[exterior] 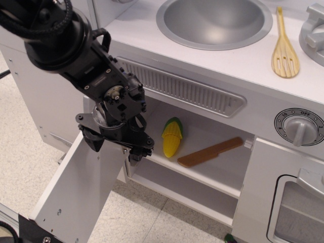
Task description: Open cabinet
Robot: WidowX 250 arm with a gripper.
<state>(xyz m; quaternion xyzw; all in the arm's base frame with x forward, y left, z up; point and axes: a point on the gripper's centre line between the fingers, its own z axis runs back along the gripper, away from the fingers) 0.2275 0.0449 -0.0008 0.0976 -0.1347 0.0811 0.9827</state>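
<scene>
Door point(76, 187) swung wide off the cabinet point(202, 167), corn point(172, 137) exposed, so opening looks done; end effector point(114, 144) spread at door's top edge, gripping nothing, only retreat left.

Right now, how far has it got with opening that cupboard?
Nearly done, it seems. The cabinet door is swung wide, showing the toy corn and a wooden knife on the shelf. The gripper sits at the door's top edge; only letting go and backing away looks left.

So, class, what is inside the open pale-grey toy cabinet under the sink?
On its upper shelf lie a yellow toy corn cob and a flat brown wooden knife. The black gripper hides the left corner; the lower compartment looks bare.
</scene>
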